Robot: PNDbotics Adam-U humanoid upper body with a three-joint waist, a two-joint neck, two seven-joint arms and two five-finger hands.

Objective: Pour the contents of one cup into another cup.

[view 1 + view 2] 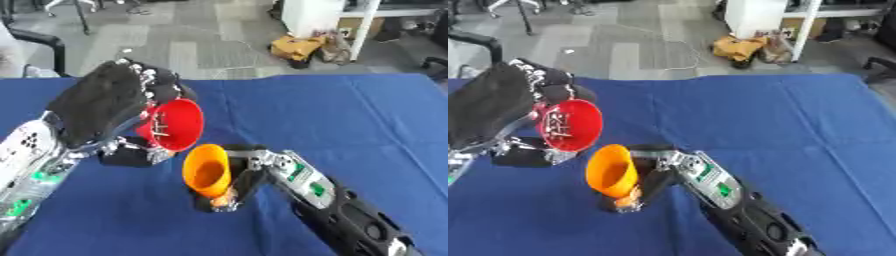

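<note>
My left hand is curled round a red cup and holds it tipped on its side, mouth facing right and slightly up. Small silvery bits show inside the red cup's mouth. Just below and right of it, my right hand is wrapped round an orange cup, which is tilted with its mouth facing left toward the red cup. The two rims nearly touch. The orange cup's inside looks plain orange; its bottom is hidden by my fingers.
A blue cloth covers the table across both views. Beyond its far edge lies grey floor with a yellow bag, a white cabinet and chair legs.
</note>
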